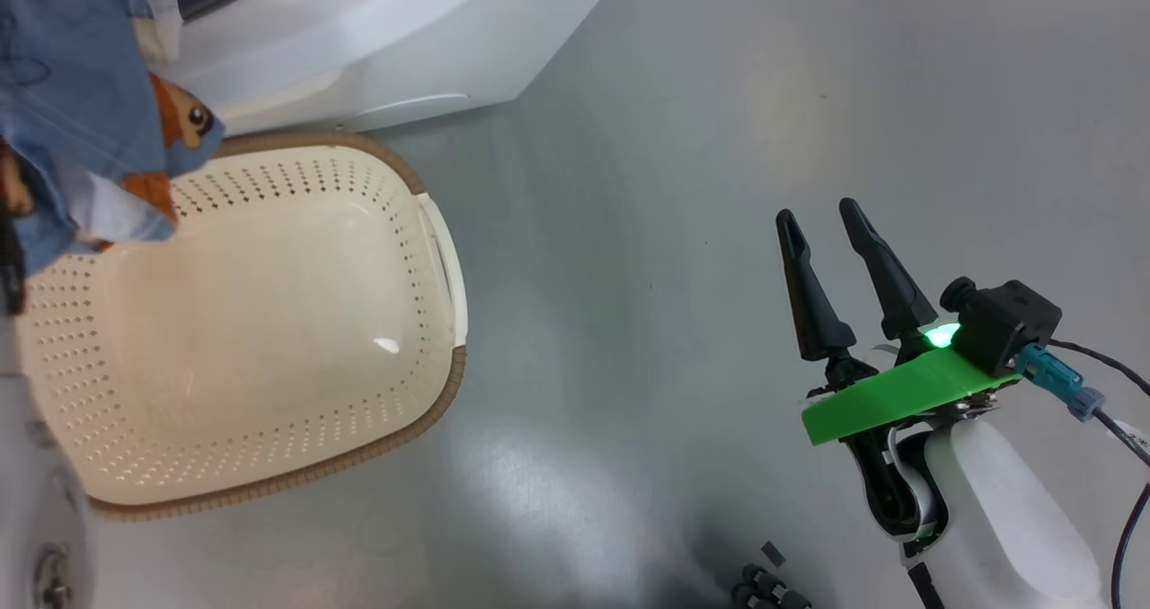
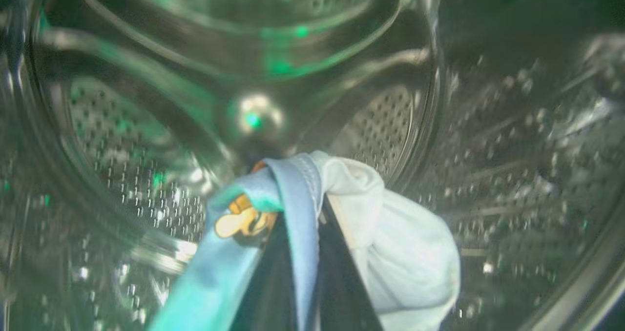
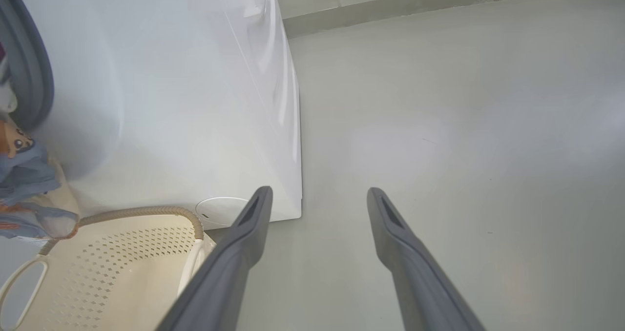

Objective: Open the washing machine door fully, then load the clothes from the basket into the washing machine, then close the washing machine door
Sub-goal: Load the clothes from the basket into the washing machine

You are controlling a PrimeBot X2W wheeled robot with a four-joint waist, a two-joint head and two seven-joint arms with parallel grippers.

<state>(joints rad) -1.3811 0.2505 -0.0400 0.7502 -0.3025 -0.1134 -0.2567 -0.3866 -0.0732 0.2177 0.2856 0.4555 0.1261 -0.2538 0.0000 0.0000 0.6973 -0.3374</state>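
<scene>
Gripping the clothes [image 2: 400, 258] between fingers pressed shut on the fabric, the left gripper [image 2: 305, 223] reaches into the washing machine's perforated steel drum [image 2: 146, 175]. A strip of blue trim runs up between the two dark fingers. An orange-brown cartoon figure sits on the fold to one side, and a pale bunch of cloth bulges on the other. Green light glints off the drum's back wall.

In the head view, more of the light blue clothes [image 1: 72, 97] hangs at the upper left, over the near corner of the basket [image 1: 440, 277]. The basket stands on the grey floor [image 1: 629, 232], right up against the white washing machine [image 1: 359, 43].

The right gripper [image 1: 818, 212] hovers over bare floor, well apart from the basket, its fingers spread wide and holding nothing. A green plate [image 1: 898, 389] sits across its wrist.

In the right wrist view, the open fingers of the right gripper [image 3: 318, 192] frame the machine's lower front corner [image 3: 171, 101]. The basket [image 3: 122, 253] is at the lower left, with the clothes [image 3: 24, 175] draped above it.
</scene>
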